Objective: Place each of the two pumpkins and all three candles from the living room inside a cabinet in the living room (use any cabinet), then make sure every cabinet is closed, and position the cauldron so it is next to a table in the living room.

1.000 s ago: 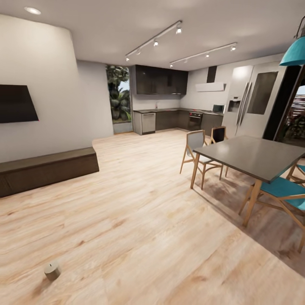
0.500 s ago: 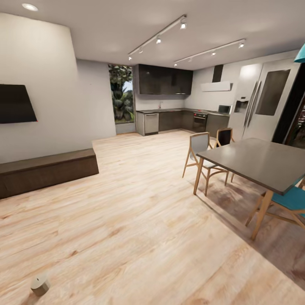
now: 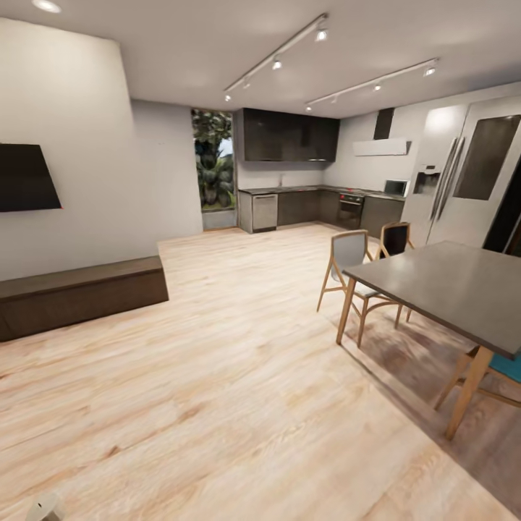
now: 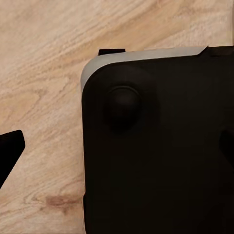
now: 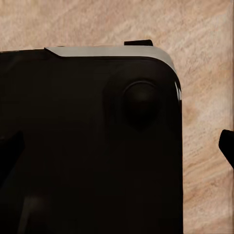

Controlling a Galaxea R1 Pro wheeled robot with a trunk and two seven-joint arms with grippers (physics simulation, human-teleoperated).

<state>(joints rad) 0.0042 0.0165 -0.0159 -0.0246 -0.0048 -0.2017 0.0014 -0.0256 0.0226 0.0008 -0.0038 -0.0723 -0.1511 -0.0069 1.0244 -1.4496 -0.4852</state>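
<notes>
head view: long low dark-brown cabinet (image 3: 83, 293) (drawers shut)

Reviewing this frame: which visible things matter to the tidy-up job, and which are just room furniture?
Job: candle on the floor, cut by the frame's bottom edge; cabinet, shut, under the TV.
Bystanders: TV; dining table; chairs; fridge; kitchen units.

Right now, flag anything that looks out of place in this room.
One candle sits alone on the bare wood floor, cut off by the head view's bottom edge, far from the closed cabinet. Nothing else looks askew.
</notes>
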